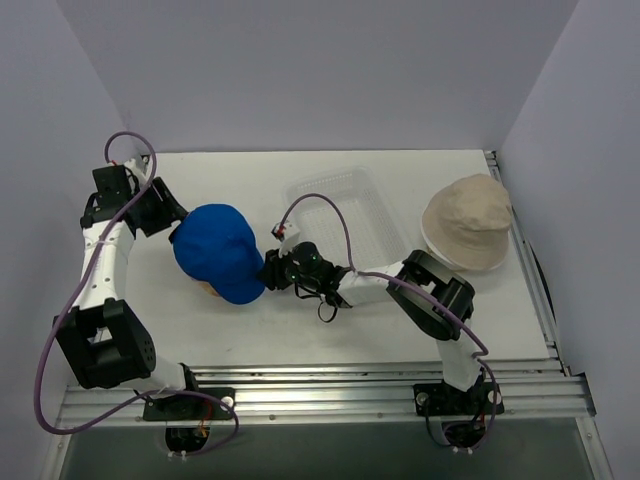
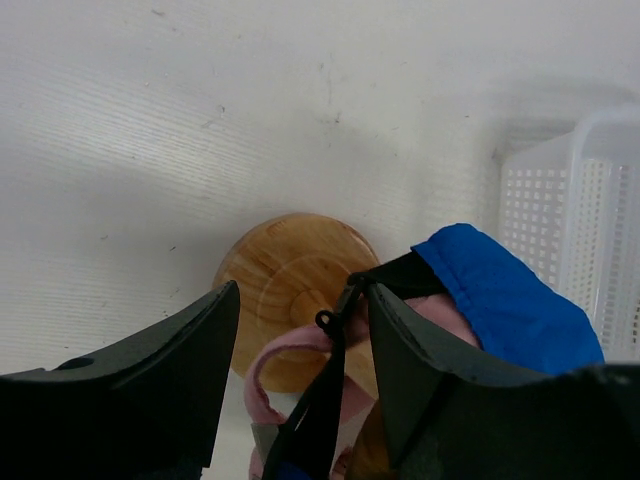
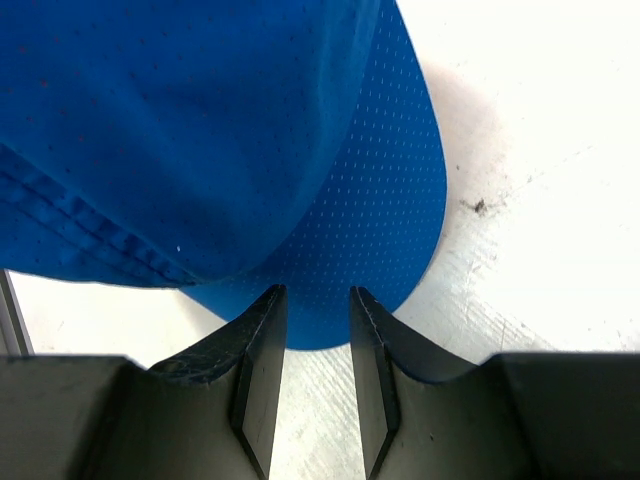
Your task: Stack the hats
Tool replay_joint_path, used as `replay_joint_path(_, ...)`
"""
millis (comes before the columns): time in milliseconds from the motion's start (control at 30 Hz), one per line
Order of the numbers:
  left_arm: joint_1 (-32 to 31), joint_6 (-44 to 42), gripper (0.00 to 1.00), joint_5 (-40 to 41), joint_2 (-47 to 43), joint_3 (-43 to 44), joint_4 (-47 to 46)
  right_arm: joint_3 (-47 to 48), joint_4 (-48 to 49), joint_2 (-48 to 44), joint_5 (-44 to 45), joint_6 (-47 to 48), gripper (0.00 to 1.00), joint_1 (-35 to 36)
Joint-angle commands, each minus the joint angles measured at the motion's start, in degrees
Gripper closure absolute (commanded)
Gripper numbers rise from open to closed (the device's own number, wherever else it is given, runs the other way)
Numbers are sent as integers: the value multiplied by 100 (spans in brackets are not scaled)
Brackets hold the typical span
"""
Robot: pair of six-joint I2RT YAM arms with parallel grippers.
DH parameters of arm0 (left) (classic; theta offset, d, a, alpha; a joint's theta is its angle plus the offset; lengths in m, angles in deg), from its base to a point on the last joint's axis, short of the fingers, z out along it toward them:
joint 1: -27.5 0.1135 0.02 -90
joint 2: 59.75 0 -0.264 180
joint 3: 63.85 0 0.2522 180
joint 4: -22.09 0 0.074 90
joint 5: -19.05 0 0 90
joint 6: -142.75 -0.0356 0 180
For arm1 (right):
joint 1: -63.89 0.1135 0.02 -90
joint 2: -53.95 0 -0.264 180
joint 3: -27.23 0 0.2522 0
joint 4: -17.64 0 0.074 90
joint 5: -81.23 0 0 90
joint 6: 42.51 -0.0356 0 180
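Blue cap [image 1: 220,252], seen from above, lies between the left gripper [image 1: 172,228] and the right gripper [image 1: 268,270]; the beige bucket hat [image 1: 467,222] sits well right of both.

Left wrist: fingers [image 2: 150,380] apart, the black cap [image 2: 285,348] strap between them, a round wooden stand base well below the tips.

Right wrist: fingers [image 3: 262,340] nearly together at the blue brim's edge; I cannot tell whether they pinch it.

Walls [image 1: 320,70]: pale grey-lilac panels close you in at the back, left and right.
Table [image 1: 250,170]: white top, scuffed, with small dark specks.
Rails [image 1: 330,395]: ribbed metal along your near edge.
Light: even; your shadows fall soft.
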Motion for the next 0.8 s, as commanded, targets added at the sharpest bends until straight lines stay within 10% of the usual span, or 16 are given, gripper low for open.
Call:
replay_joint_path(0,-5,-103,37,262,190,11,-73,333,112,179,-63,30,72,-48)
replay_joint_path(767,83,318,30,754,86,872,366,334,-159,-127,68,91,72,-127)
